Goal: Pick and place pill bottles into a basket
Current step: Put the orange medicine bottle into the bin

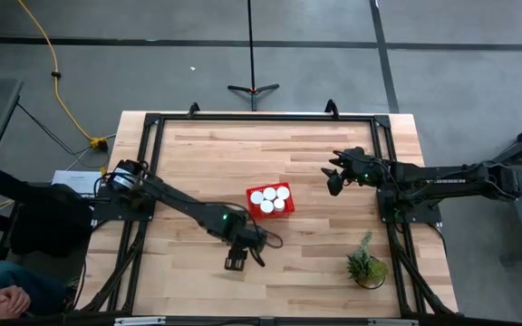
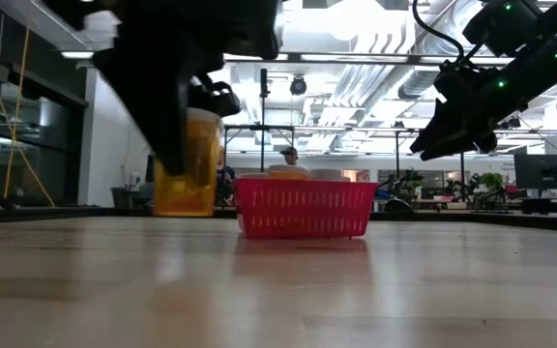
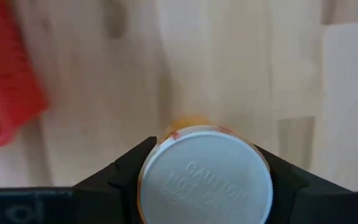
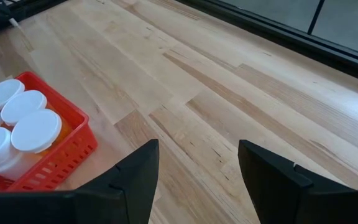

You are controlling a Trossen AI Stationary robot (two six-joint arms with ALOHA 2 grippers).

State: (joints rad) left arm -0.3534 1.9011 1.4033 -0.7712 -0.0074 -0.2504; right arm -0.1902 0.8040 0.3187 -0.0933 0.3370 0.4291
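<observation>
Left fingers (image 3: 204, 180) pinch one pill bottle (image 3: 205, 177) at its cap, upright above the surface (image 1: 315, 154), near the red basket (image 1: 284, 210). Five capped bottles (image 1: 270, 196) stand inside it. Right fingers (image 4: 197, 180) hang spread, empty, well apart.

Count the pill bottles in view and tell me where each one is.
6: five white-capped pill bottles stand packed in the red basket; the sixth bottle is clamped in the left gripper, near the basket. None looks hidden.
</observation>
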